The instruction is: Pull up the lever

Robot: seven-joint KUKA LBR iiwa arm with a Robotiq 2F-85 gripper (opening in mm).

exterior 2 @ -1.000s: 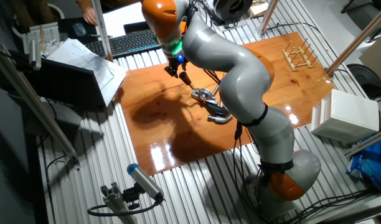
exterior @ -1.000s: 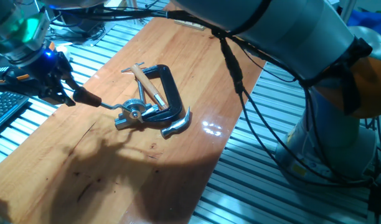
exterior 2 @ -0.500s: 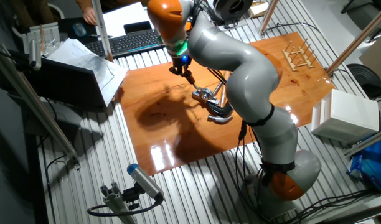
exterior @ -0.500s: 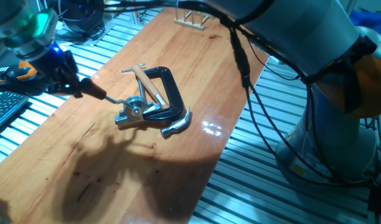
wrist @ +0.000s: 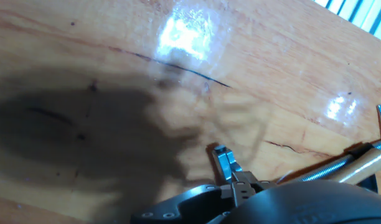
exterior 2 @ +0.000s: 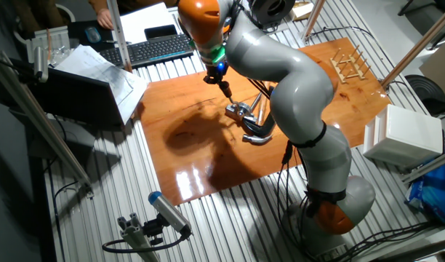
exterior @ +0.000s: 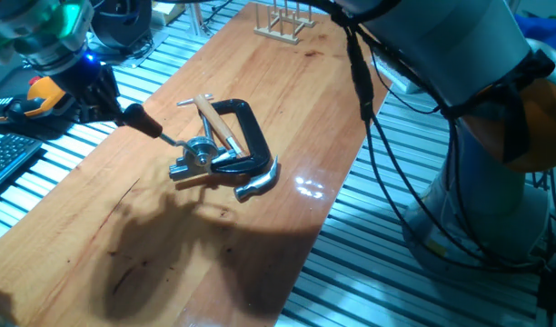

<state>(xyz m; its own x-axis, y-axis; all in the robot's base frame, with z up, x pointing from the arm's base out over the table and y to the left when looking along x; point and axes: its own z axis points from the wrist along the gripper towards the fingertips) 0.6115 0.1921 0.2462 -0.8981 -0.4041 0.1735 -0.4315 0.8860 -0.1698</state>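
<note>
- Gripper (exterior: 124, 113), far left of one fixed view: dark fingers against the end of the lever's red-brown knob, off the board's left edge side; jaw gap itself not readable, only contact seen, so gripped or not can't be told.
- Lever (exterior: 160, 133): thin bent silver arm running right and down from knob to small silver hub (exterior: 201, 153), near board centre. Knob end raised clear of the wooden tabletop (exterior: 287, 100); arm tilted upward.
- Handling, judged: steel arm stiff, light, no flex expected; turns about hub only, so pull must follow an arc, not straight up. Rounded polished knob prob. slippery; best hold is across knob's widest part; fingers now only at its end.
- Hub assy sits against black C-clamp (exterior: 251, 136), w/ pale-handled hammer (exterior: 225, 136) lying across it; hammer head at right. Loose items may shift if hub binds.
- Other fixed view: gripper (exterior 2: 224, 86) just left of clamp cluster.
- Hand view: clamp's threaded rod (wrist: 327, 168) at right edge; knob hidden.
</note>
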